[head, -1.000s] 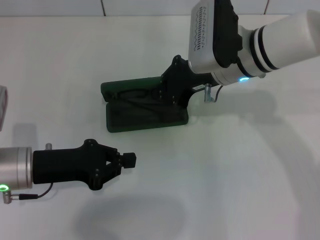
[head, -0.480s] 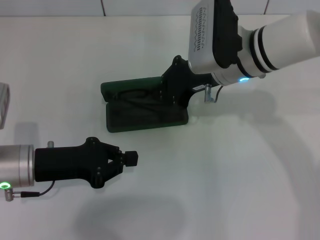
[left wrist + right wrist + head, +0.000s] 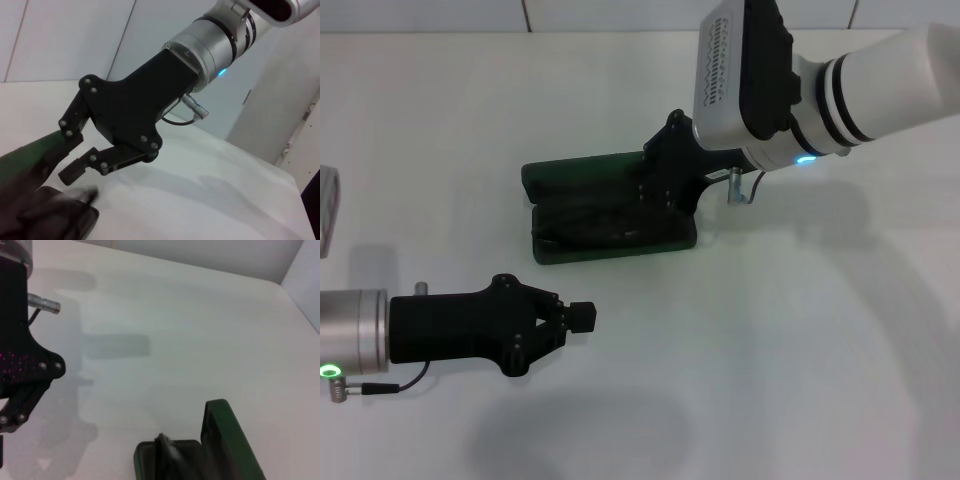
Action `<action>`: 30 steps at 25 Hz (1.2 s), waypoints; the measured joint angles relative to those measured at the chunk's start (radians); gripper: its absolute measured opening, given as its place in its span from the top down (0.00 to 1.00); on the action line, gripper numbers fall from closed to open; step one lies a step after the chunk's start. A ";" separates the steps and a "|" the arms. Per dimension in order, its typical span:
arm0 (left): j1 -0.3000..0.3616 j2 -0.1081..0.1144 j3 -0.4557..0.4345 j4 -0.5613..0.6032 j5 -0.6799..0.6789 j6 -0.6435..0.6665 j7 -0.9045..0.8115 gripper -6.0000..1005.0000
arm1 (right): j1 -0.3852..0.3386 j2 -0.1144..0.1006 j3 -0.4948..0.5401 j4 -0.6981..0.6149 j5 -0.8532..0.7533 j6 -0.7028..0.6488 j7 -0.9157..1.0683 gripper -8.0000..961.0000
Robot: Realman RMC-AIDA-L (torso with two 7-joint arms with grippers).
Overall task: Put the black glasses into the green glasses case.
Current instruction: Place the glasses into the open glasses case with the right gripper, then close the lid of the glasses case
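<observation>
The white counter (image 3: 800, 330) carried one green glasses case (image 3: 575, 170), which lay open near its middle, the lid standing behind the lined tray. Two arms were in the scene. The right arm, white with black rings, reached in from the upper right of the head view, and the right gripper (image 3: 655, 185) was down over the right end of the case. In the left wrist view its two fingers (image 3: 80, 167) stood a small way apart, one beside the green lid edge and the other just above the tray; I could not tell if they touched the case, and nothing was seen held between them. The left gripper (image 3: 582, 318) was in the lower left of the head view, well apart from the case and pointing to the right above the bare counter. Its fingers were drawn together to a narrow tip and held nothing. One pair of black glasses (image 3: 590, 225) was dropping into the tray of the case as a dark blur against the dark lining; the right wrist view showed a thin black piece (image 3: 165, 447) of them over the tray beside the green lid. At the far left edge of the head view was one small pale object (image 3: 326, 210), mostly cut off, so I could not say what it was.
</observation>
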 joint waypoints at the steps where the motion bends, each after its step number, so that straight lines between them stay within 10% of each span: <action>1: 0.000 0.000 0.000 0.000 0.000 0.000 0.000 0.99 | -0.003 0.000 0.000 -0.001 0.000 0.000 0.000 0.83; 14: 0.000 -0.004 -0.008 -0.002 -0.004 -0.031 0.000 0.99 | -0.211 -0.001 0.100 -0.143 0.066 -0.125 -0.019 0.80; 22: -0.020 -0.012 -0.075 -0.002 -0.013 -0.155 -0.005 1.00 | -0.472 -0.007 0.425 -0.131 0.246 -0.343 -0.242 0.79; 30: -0.032 -0.015 -0.099 0.000 -0.014 -0.243 -0.005 0.99 | -0.525 -0.015 0.655 0.086 0.271 -0.466 -0.416 0.58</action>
